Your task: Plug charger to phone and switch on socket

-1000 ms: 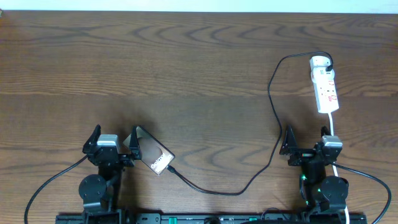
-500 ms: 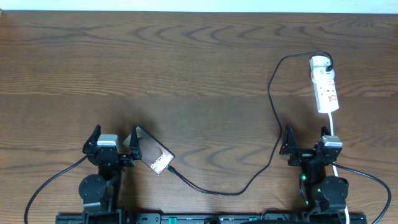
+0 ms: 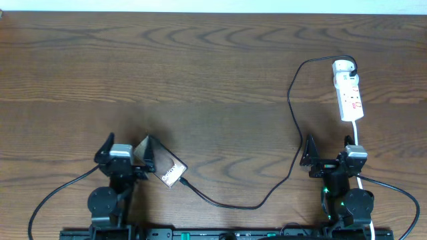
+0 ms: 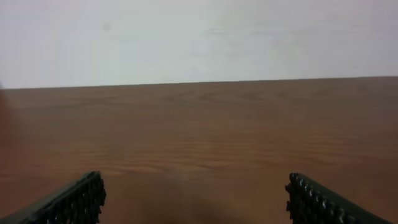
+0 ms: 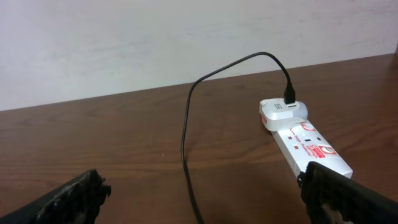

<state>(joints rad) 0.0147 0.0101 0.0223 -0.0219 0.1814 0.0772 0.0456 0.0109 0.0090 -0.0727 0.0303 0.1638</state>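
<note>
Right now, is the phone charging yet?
Looks done: the charger sits in the socket, and its tip seems to reach the phone. In hand: nothing; left gripper and right gripper are open. Left: probably pressing the socket switch; I can't see it lit.

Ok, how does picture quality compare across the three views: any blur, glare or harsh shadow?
Overhead view: sharp and evenly lit, with a slight sheen on the phone. Left wrist view: soft throughout, with the table's grain smeared. Right wrist view: clearer, with the socket and charger well defined and no harsh shadows.
</note>
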